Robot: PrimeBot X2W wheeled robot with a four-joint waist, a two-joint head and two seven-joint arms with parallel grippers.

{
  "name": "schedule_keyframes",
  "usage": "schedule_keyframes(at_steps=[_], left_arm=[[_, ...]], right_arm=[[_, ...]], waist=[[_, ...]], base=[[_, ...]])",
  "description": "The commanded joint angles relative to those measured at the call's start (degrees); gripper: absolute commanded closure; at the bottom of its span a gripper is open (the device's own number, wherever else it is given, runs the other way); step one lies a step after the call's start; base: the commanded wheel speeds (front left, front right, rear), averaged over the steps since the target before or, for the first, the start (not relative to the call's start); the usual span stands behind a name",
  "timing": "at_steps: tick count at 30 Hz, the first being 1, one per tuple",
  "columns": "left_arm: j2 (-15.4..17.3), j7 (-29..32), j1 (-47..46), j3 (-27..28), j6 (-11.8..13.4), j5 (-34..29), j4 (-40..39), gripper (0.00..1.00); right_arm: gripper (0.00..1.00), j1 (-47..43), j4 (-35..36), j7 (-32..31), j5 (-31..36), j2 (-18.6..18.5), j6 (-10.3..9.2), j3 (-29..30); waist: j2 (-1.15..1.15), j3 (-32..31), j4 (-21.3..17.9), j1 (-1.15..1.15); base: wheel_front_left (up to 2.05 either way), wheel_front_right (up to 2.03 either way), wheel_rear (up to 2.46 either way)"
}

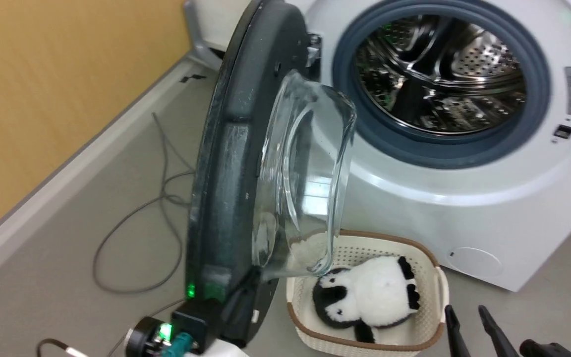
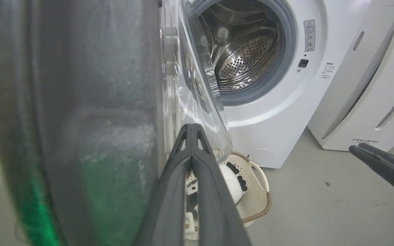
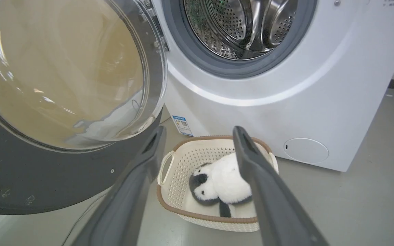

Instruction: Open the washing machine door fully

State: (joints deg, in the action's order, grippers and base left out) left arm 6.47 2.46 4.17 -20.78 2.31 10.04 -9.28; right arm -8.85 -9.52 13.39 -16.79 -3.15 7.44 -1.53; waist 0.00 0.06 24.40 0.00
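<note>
The left end effector has its two fingers pressed together, tips against the inner face of the washing machine door, just below its glass bowl. The right end effector hangs free with fingers spread, near a cream basket that holds a black-and-white plush toy on the floor. The door stands swung out, edge-on to the head view, from the washing machine, leaving the steel drum exposed.

You have a brown-rimmed white basket on the floor holding a black-and-white plush toy. A grey cable loops near the yellow wall, and a white appliance stands further off.
</note>
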Motion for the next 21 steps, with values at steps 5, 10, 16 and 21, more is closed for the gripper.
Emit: schedule_keyframes(at_steps=[5,10,16,21], left_arm=[[1.36,-0.95,-2.34,3.22,1.1,1.05,0.43,1.0],[2.97,-2.38,-4.43,8.34,2.49,2.9,1.54,1.0],[4.39,-3.81,-6.3,12.77,3.82,4.36,1.84,1.0],[5.95,-4.77,-8.16,17.82,4.95,6.77,3.16,1.0]], right_arm=[[0.0,1.32,0.11,-0.22,-0.37,0.18,0.05,-0.37],[0.0,1.97,0.98,-1.23,-0.12,-0.8,0.05,-0.87],[0.0,2.62,2.08,-2.1,-0.11,-1.89,0.05,-0.84],[0.0,3.29,3.18,-3.25,0.03,-2.99,0.05,-0.94]], waist=[[0.0,1.53,1.91,0.0],[0.0,4.36,2.38,0.0],[0.0,7.2,2.12,0.0],[0.0,10.18,1.48,0.0]], base=[[0.0,0.0,0.0],[0.0,0.0,0.0],[0.0,0.0,0.0],[0.0,0.0,0.0]])
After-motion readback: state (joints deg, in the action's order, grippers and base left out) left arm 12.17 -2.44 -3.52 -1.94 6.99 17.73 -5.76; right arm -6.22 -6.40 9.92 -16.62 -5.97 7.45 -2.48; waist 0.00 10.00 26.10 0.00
